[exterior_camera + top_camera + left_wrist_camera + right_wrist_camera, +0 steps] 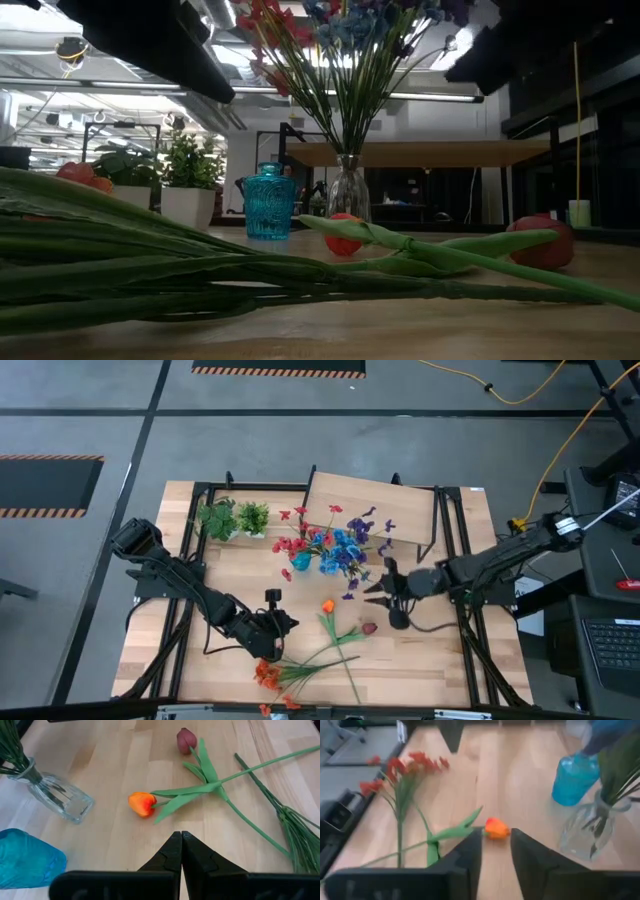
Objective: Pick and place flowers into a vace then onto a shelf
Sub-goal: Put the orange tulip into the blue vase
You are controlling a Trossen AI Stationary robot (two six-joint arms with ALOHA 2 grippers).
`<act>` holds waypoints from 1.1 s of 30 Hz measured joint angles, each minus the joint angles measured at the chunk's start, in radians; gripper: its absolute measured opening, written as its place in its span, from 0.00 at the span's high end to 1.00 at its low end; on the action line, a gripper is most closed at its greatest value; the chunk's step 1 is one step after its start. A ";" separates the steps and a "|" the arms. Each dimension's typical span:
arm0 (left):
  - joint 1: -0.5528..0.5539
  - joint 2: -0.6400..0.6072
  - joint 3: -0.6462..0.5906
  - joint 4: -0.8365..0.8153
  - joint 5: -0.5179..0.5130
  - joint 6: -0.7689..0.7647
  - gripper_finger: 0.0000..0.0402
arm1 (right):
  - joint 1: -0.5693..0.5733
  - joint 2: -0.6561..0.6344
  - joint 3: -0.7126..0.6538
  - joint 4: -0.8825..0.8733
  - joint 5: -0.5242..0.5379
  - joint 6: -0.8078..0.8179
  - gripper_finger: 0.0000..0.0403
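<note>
Clear vase [348, 192] base behind orange tulip [343, 235]

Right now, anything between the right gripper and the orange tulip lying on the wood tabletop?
Nothing visible. The right gripper has bare wood tabletop ahead, up to the orange tulip bloom. The clear glass vase and blue glass jar stand off to one side.

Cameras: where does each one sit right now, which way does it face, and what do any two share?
High: overhead, straight down on the table; both arms show.
Low: at table height, looking across stems toward the room; dark arm parts above.
Left wrist: behind the shut left claw, facing the orange tulip.
Right wrist: behind the right claw, facing that same tulip.
Shared: both wrist views show the tulip, the glass vase and the blue vase.
</note>
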 joint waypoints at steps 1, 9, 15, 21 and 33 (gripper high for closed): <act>0.000 0.000 0.000 0.000 0.000 0.000 0.99 | 0.024 0.017 0.000 0.000 0.028 0.018 0.77; 0.000 0.000 0.000 0.000 0.000 0.000 1.00 | 0.161 0.184 0.141 -0.069 0.078 0.156 0.98; 0.000 0.000 0.000 -0.011 0.001 0.001 0.99 | 0.231 0.355 0.326 -0.263 0.138 0.272 0.99; 0.000 0.000 0.000 -0.029 0.002 0.000 1.00 | 0.290 0.511 0.528 -0.461 0.188 0.416 0.98; -0.026 0.000 0.000 -0.029 0.075 0.001 1.00 | 0.380 0.694 0.754 -0.511 0.193 0.575 0.98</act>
